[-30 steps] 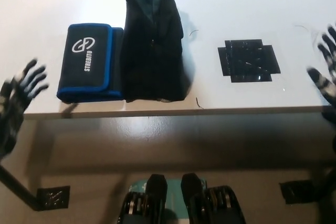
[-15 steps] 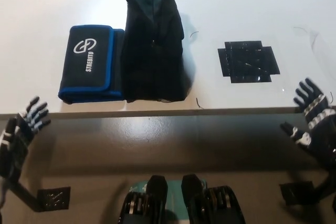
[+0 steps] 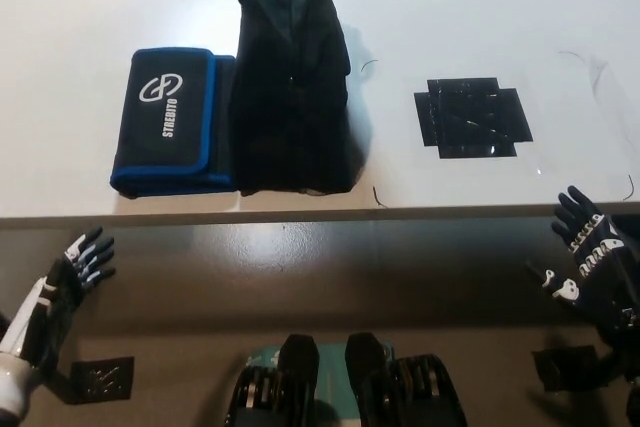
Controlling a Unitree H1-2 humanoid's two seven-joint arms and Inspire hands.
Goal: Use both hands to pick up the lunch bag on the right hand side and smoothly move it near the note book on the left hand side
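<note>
Looks finished: bag [image 3: 290,77] upright on worktop [image 3: 480,7], touching notebook [image 3: 170,119] on its left; left robot hand [image 3: 62,285] and right robot hand [image 3: 585,265] below worktop edge, fingers spread, holding nothing; next, only resting clear of bag.

Black tape patch [image 3: 472,116] on white table [image 3: 480,7]

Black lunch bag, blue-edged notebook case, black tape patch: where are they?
Tall black fabric lunch bag [image 3: 290,97], head view, middle of its front.
Blue-edged black notebook case [image 3: 172,119], head view, white logo panel.
Black tape patch [image 3: 473,116], head view, centre.
</note>
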